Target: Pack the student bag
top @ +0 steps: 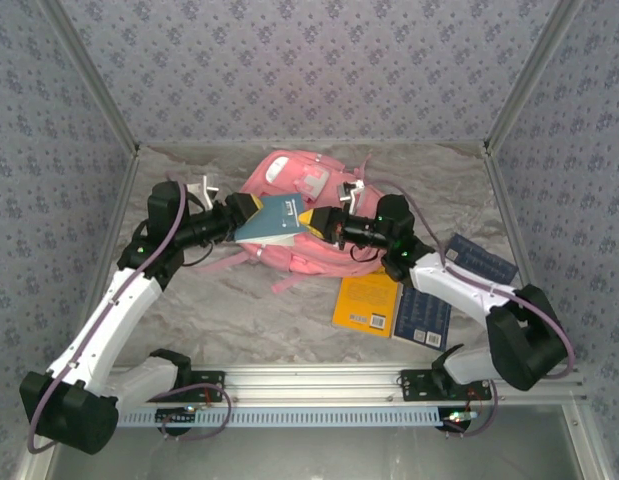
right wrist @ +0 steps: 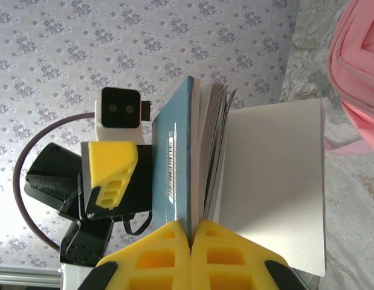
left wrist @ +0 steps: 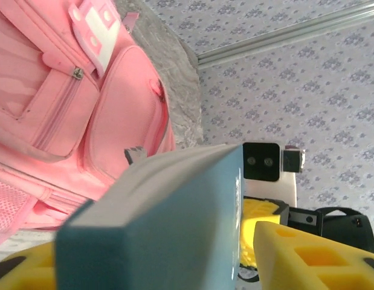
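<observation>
The bench is a pale, marbled surface walled on three sides with patterned fabric. The student bag, a pink backpack, lies at the back middle of it with its zipped front pockets and white patches facing up. Its straps trail toward the near edge.

Three books lie on the right half of the bench. An orange book and a dark blue book lie side by side and touching. A second blue book lies farther right, on the far side of the right arm.

A teal book is held in the air between the two arms. In the top view it overlaps the backpack. Its pages fan loose, and one white leaf swings out from the cover.

The right gripper has its yellow jaws pinched tight on the edge of the teal book.

The left gripper meets the book from the opposite end. Its jaws stand partly apart, one on each side of the book, and I cannot tell whether they press on it.
</observation>
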